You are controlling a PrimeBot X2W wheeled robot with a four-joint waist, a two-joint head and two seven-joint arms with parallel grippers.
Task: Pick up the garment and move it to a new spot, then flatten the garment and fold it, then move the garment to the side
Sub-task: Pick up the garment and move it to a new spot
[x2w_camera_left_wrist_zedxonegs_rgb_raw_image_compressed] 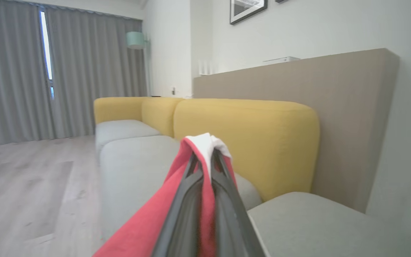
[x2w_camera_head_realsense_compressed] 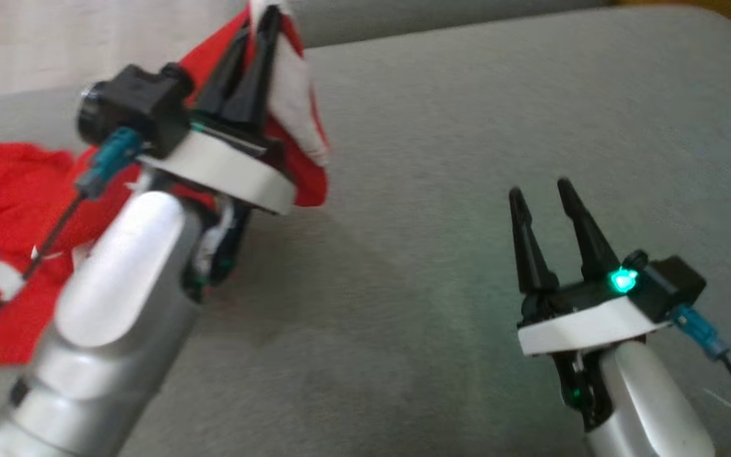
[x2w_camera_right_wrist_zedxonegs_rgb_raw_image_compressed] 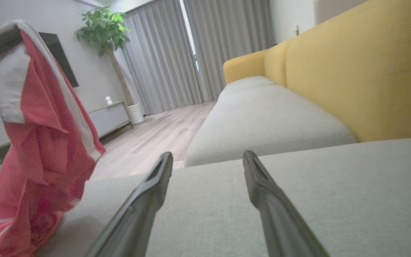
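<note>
Currently the left gripper [x2w_camera_head_realsense_compressed: 263, 25], raised at eleven o'clock, is clamped on a white-trimmed edge of the red garment [x2w_camera_head_realsense_compressed: 4, 197]. The rest trails on the grey cushion [x2w_camera_head_realsense_compressed: 441, 127] at nine. Next, lay the held edge on the cushion and let go. The right gripper [x2w_camera_head_realsense_compressed: 540, 190], parted and empty, hovers at four o'clock.

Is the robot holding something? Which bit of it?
The left tool pinches the red-and-white cloth garment by its white-trimmed edge. The right tool is open and empty.

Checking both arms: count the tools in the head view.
2. The left tool, upper left, is shut on the red garment; the right tool, lower right, is open and empty.
</note>
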